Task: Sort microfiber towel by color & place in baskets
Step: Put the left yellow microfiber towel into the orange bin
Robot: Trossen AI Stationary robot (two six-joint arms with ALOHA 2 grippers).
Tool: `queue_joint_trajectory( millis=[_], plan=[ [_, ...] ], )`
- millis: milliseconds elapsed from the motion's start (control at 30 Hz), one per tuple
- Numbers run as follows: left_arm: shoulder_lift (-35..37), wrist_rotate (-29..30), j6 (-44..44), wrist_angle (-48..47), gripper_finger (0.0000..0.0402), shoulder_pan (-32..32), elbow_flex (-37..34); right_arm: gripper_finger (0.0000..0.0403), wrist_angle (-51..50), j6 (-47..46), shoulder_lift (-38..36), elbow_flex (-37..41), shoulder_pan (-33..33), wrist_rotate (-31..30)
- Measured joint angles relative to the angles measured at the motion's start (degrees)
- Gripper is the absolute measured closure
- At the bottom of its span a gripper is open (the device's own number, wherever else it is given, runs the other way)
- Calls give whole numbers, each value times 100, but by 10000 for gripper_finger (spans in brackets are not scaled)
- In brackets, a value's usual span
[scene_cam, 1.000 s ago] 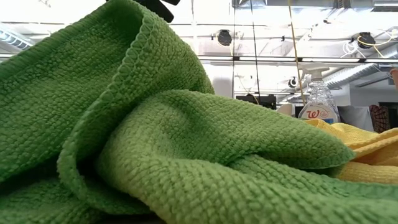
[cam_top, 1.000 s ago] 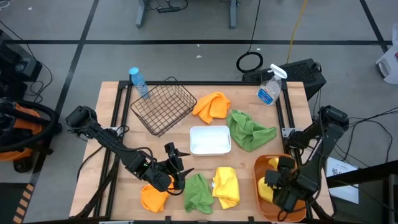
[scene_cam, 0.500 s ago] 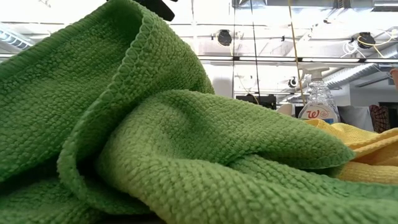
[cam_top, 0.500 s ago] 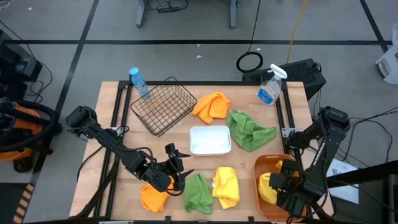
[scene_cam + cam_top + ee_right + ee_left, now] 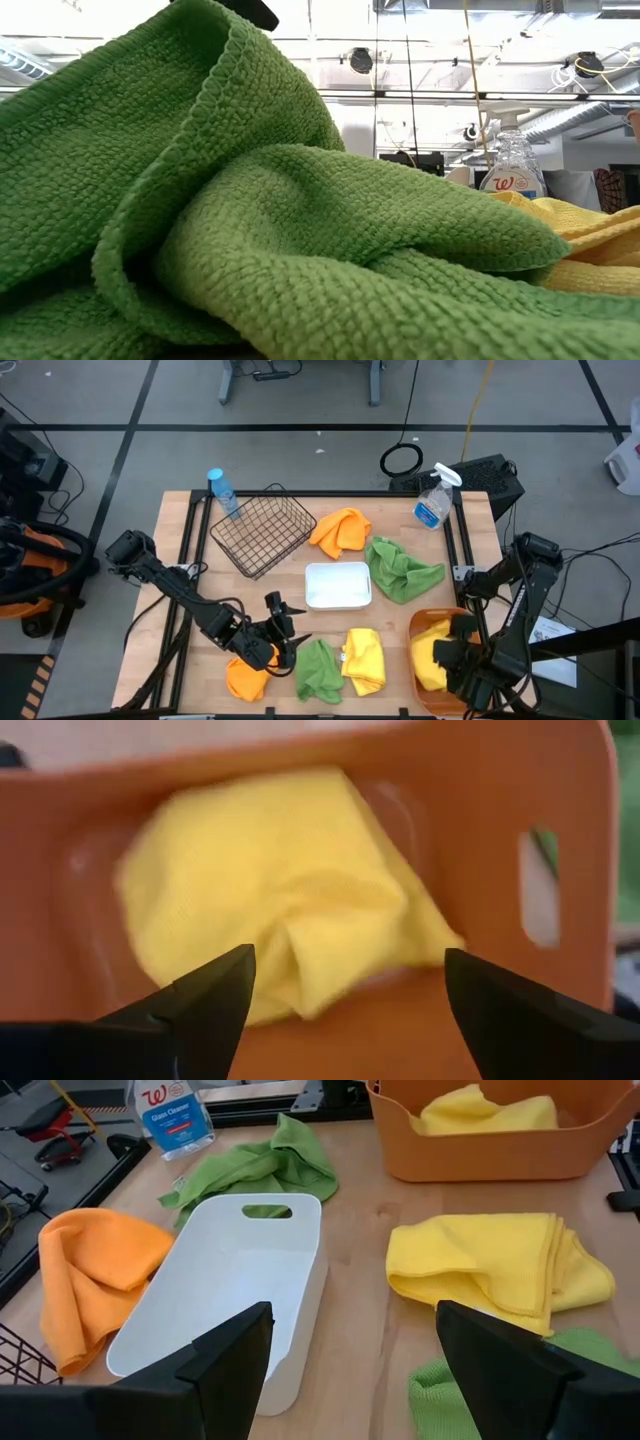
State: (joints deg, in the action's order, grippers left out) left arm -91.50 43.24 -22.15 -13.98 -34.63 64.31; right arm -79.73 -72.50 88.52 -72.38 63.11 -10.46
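While the right gripper [image 5: 345, 1010] hangs released above the orange tub [image 5: 420, 632], one yellow towel [image 5: 280, 890] lies inside it. The left gripper [image 5: 350, 1365], fingers spread and empty, sits between the front orange towel [image 5: 245, 678] and the front green towel [image 5: 318, 668], near the second yellow towel [image 5: 495, 1265].

Yellow towel [image 5: 290, 910] in orange tub [image 5: 480, 780]; white tray [image 5: 215, 1295].

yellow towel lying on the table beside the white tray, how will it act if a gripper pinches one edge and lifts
The yellow towel lies in soft folds, so it will probably unfold and hang limp. It looks thin and light. Its edge touches the green towel, which might get tugged along.
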Motion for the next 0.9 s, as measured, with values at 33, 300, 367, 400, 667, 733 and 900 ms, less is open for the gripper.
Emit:
queue_joint_trajectory(
  millis=[33,300,367,400,667,733,900],
  plan=[
    [0,0,0,0,112,0,0,93,58,91,15,0,0,-75],
    [0,0,2,0,112,0,0,225,426,327,251,258,-11,-429],
    [0,0,4,0,112,0,0,277,856,324,302,520,-11,-335],
    [0,0,4,0,112,0,0,303,1046,312,333,658,-11,-287],
    [0,0,7,47,112,8,0,383,1900,-262,440,1614,-11,-254],
    [0,0,11,117,112,11,0,380,2139,-323,440,1808,-11,-179],
    [0,0,122,370,112,11,0,391,2435,-337,442,1970,-13,113]
  ],
)
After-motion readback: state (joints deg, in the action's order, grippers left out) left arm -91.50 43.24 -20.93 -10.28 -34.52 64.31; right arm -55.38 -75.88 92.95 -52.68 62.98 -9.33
